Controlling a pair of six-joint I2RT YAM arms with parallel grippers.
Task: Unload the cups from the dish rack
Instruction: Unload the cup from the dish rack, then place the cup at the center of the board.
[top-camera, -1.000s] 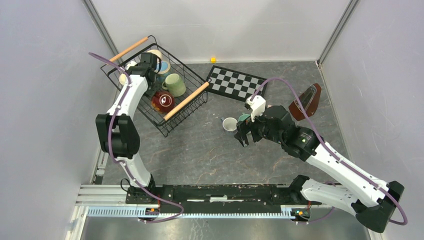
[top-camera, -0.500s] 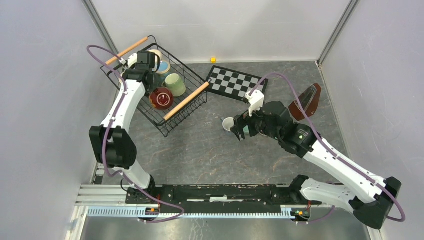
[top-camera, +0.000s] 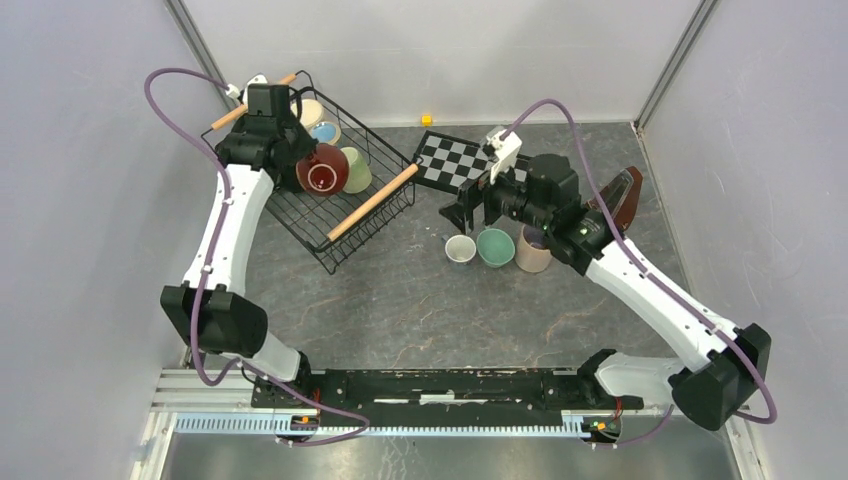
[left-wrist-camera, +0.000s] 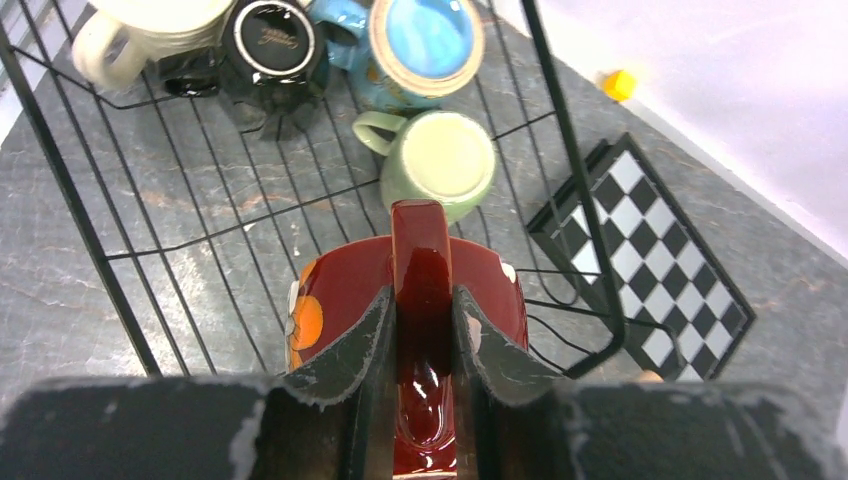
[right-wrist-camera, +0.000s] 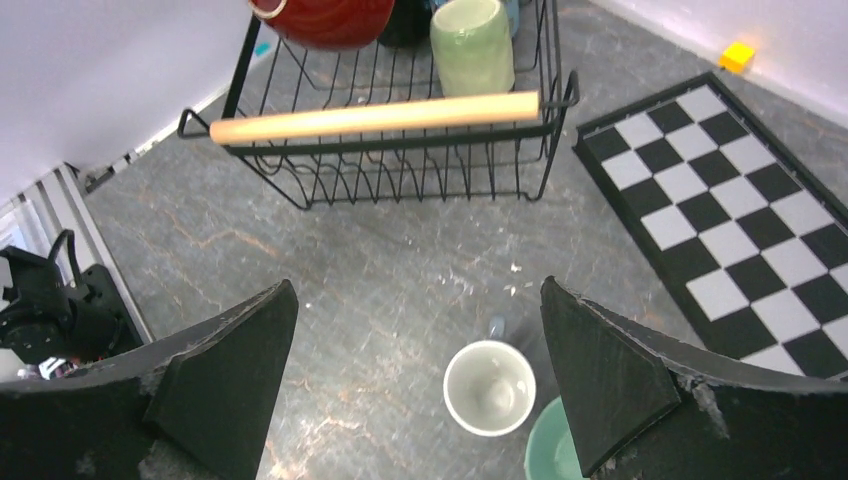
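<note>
Above the grey table (top-camera: 400, 300), my left gripper (left-wrist-camera: 422, 300) pinches the red mug (left-wrist-camera: 490, 290) by its handle alone (right gripper (right-wrist-camera: 417, 290) gapes empty); it could swivel and clip the dish rack (top-camera: 372, 203).

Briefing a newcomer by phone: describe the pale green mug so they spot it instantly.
Find the black wire dish rack at the far left of the table. Inside sits the pale green mug, beside the dark red mug in the left gripper. Its neighbours are red, blue, black and cream; it alone is green.
</note>
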